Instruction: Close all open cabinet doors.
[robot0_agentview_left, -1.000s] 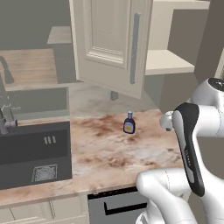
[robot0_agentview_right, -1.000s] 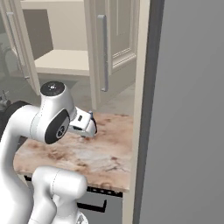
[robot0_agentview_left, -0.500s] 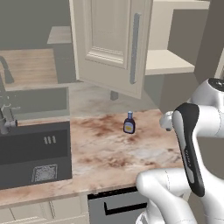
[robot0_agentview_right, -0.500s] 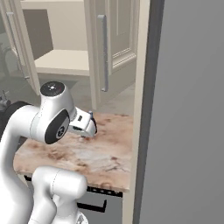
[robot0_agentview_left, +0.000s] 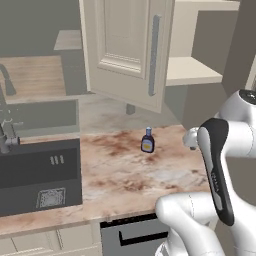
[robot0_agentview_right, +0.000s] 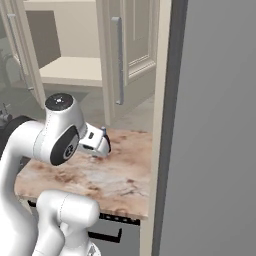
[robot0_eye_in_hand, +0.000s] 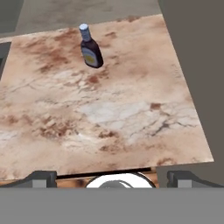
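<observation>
Two tall cream cabinet doors stand swung out over the counter. The left door (robot0_agentview_left: 125, 50) (robot0_agentview_right: 22, 55) carries a long grey bar handle (robot0_agentview_left: 155, 55). The right door (robot0_agentview_right: 132, 47) has its handle (robot0_agentview_right: 117, 60) facing the arm. Between them the bare cabinet shelf (robot0_agentview_left: 192, 70) (robot0_agentview_right: 70, 70) is exposed. My gripper (robot0_eye_in_hand: 112, 178) (robot0_agentview_right: 102, 148) hangs high over the marble counter (robot0_eye_in_hand: 118, 113), in front of the doors. It is open, its fingertips (robot0_eye_in_hand: 41, 177) set wide apart with nothing between them.
A small dark sauce bottle (robot0_agentview_left: 147, 140) (robot0_eye_in_hand: 91, 51) stands on the counter ahead of the hand. A black sink (robot0_agentview_left: 35, 172) with a faucet (robot0_agentview_left: 6, 132) lies to the left. A tall grey panel (robot0_agentview_right: 210, 125) bounds the counter on the right.
</observation>
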